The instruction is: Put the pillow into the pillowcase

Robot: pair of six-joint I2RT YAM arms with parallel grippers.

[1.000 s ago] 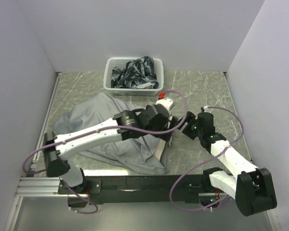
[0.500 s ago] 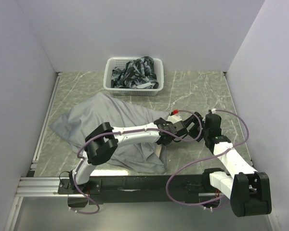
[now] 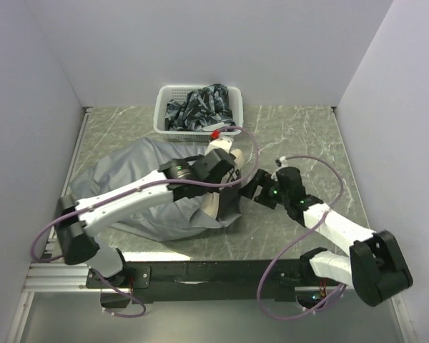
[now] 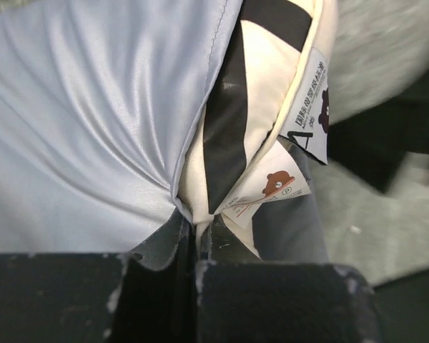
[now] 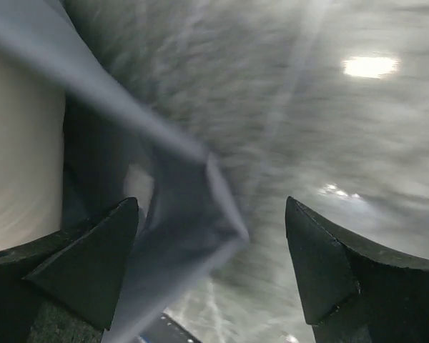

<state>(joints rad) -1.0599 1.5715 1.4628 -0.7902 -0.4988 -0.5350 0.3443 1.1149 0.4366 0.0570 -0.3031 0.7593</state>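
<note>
The grey pillowcase (image 3: 129, 182) lies crumpled on the left half of the table, its mouth facing right. The cream pillow (image 3: 216, 205) pokes out of that mouth; in the left wrist view its cream end (image 4: 272, 86) with printed tags (image 4: 268, 189) sits beside the shiny grey pillowcase (image 4: 93, 121). My left gripper (image 3: 225, 191) (image 4: 198, 239) is shut, pinching the pillow's cream edge. My right gripper (image 3: 256, 187) (image 5: 211, 243) is open just right of the mouth, a loose grey corner of the pillowcase (image 5: 193, 207) hanging between its fingers, untouched.
A white basket (image 3: 161, 114) holding dark patterned cloth (image 3: 200, 107) stands at the back centre against the wall. Grey marbled tabletop (image 3: 300, 136) shows to the right. White walls enclose left, back and right sides.
My left gripper has closed on the pillow's edge and its arm swung back to the left, bunching the pillowcase. The right gripper moved left toward the mouth, staying open.
</note>
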